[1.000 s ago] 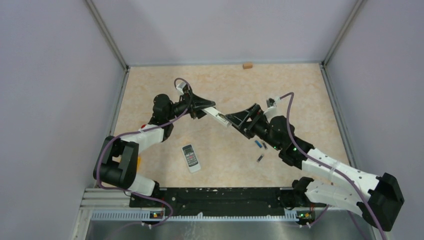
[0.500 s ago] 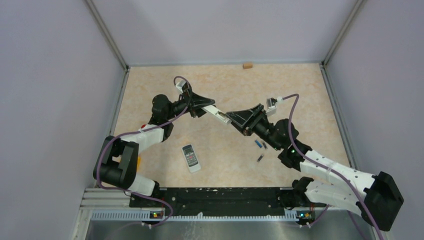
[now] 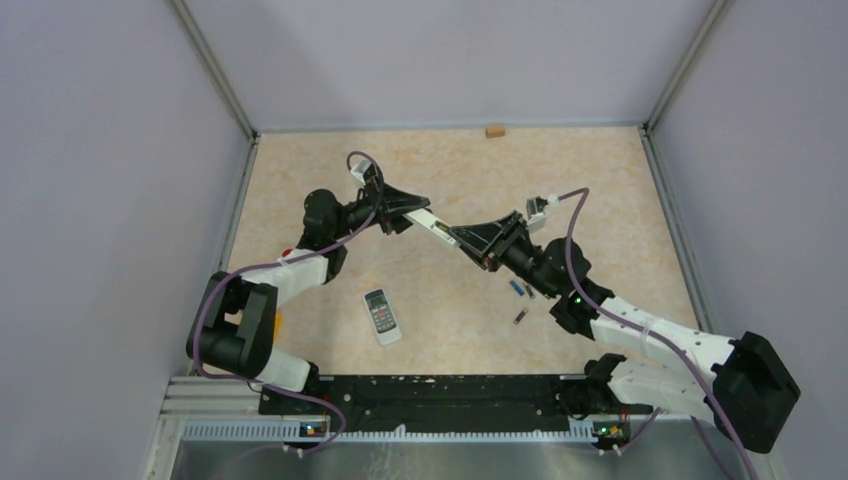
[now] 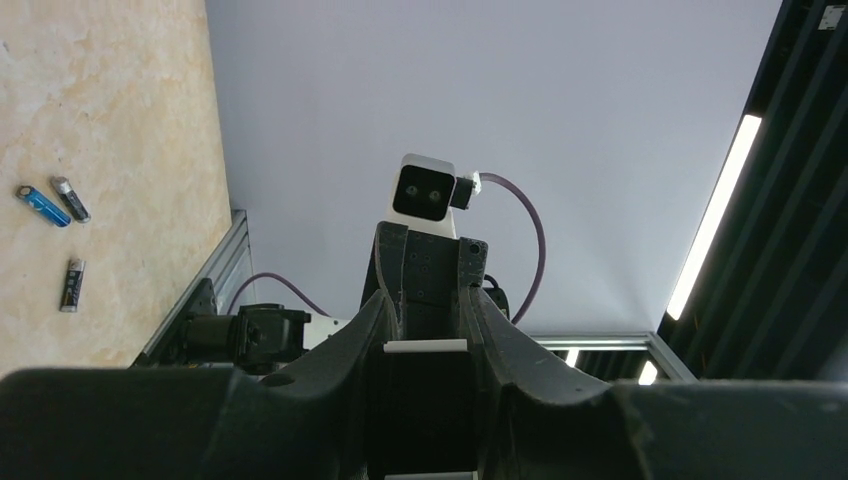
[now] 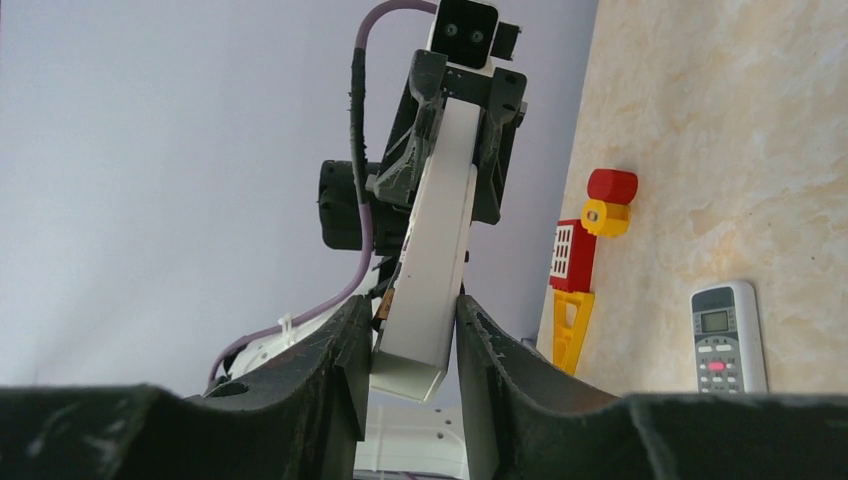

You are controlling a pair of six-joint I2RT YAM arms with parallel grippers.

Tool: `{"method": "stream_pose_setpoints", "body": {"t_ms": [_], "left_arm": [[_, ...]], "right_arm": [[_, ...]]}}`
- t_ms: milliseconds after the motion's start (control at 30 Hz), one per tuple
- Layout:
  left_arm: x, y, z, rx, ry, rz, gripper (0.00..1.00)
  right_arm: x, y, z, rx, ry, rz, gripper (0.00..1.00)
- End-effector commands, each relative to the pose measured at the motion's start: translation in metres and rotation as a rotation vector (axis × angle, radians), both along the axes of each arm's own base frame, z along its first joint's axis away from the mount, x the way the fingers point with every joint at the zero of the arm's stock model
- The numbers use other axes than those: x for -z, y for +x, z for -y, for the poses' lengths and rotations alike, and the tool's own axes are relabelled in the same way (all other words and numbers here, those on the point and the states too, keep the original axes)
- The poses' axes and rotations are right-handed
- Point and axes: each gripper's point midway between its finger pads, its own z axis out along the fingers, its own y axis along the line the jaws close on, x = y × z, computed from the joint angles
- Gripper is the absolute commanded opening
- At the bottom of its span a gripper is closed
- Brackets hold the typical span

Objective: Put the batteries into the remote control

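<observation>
Both arms were up over the mid of the table (image 3: 610, 180), meeting nose to nose. The white remote (image 3: 440, 230) hung in the air btwn them, clear of the tabletop, tilted w/ the left end farther back and the right end nearer.

The left claw (image 3: 420, 220) was clamped on the remote's far end, fingers shut tight on both long sides. The right claw (image 5: 410, 300) had the other end: in its wrist view both fingers (image 5: 345, 350) pressed against the remote's sides w/ no gap I could make out, so it was clamped on too. The remote's end stuck out just past the fingertips, toward the cam.

The batteries (image 3: 520, 300) lay on the table under the right forearm, well apart from the held remote. I could count 3: a bluish one (image 4: 42, 205) and a dark one (image 4: 70, 199) just beside each other, and a 3rd (image 4: 71, 283) on its own a bit nearer the arm bases. Couldn't spot a 4th.

A second remote (image 3: 381, 316), buttons up, sat flat on the table nearer the left arm's base, apart from both claws. A red & yellow toy (image 5: 575, 265) lay by the left edge, and a small brown block (image 3: 494, 130) sat against the back wall.
</observation>
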Motion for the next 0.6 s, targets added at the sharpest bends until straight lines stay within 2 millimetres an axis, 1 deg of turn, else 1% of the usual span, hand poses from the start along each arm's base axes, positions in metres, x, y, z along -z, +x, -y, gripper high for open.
{"method": "stream_pose_setpoints", "body": {"t_ms": [0, 100, 233, 333, 433, 567], "left_arm": [[-0.021, -0.013, 0.003, 0.025, -0.032, 0.108, 0.0], [-0.023, -0.015, 0.004, 0.03, -0.031, 0.122, 0.0], [-0.026, -0.016, 0.004, 0.022, -0.015, 0.172, 0.0], [-0.027, -0.015, 0.004, 0.007, 0.018, 0.218, 0.0], [-0.033, -0.016, 0.003, -0.013, 0.028, 0.263, 0.0], [-0.044, -0.018, 0.003, -0.014, 0.029, 0.32, 0.0]], "right_arm": [[-0.015, 0.003, 0.0, -0.007, 0.056, 0.039, 0.34], [-0.009, 0.005, -0.001, -0.005, 0.038, 0.023, 0.33], [0.006, 0.01, -0.003, 0.012, -0.042, -0.018, 0.28], [0.027, 0.014, -0.001, 0.036, -0.169, -0.085, 0.25], [0.048, 0.022, 0.008, 0.092, -0.291, -0.14, 0.24], [0.064, 0.027, 0.014, 0.125, -0.372, -0.166, 0.24]]}}
